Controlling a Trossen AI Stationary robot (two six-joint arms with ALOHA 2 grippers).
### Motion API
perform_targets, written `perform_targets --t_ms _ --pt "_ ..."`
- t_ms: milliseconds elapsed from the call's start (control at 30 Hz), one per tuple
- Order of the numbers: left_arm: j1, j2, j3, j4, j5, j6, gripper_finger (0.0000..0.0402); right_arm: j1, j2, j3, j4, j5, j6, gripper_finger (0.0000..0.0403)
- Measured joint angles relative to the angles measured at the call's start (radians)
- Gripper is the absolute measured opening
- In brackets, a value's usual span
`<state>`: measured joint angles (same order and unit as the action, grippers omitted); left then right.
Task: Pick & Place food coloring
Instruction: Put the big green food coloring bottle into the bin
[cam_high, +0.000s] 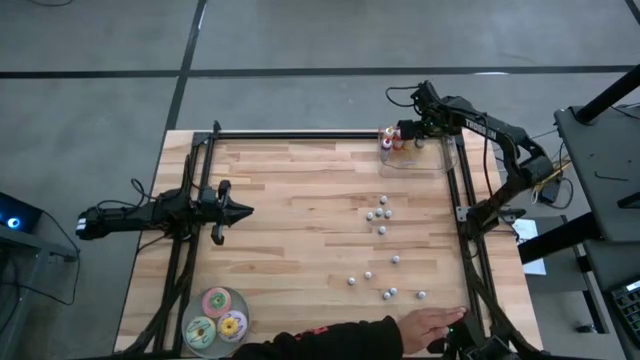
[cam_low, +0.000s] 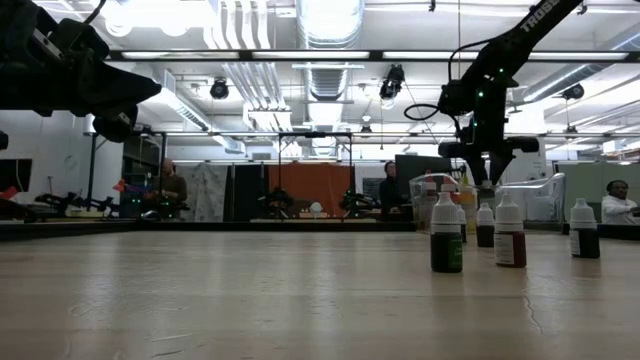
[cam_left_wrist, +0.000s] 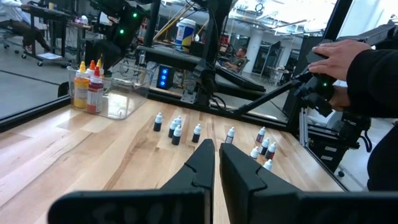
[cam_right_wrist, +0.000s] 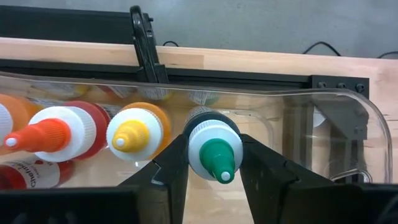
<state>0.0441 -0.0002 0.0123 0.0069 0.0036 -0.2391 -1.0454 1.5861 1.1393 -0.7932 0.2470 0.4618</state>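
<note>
Green-tipped bottle (cam_right_wrist: 211, 152) clamped by right gripper (cam_right_wrist: 213, 163) inside clear bin (cam_right_wrist: 348, 118) at table's far edge.

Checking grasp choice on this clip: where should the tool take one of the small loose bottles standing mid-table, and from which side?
Take a loose bottle across its body just under the pale cap, coming straight down from above. They stand upright with caps up, and close neighbours leave little room for a sideways approach. The right tool grips the green-tipped bottle that way over the clear bin.
</note>
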Motion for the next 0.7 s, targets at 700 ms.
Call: perform_targets --t_ms 700 --pt "0.0 0.0 0.0 0.0 0.0 0.0 0.0 -0.001 0.001 -0.001 0.023 -0.012 -0.024 0.0118"
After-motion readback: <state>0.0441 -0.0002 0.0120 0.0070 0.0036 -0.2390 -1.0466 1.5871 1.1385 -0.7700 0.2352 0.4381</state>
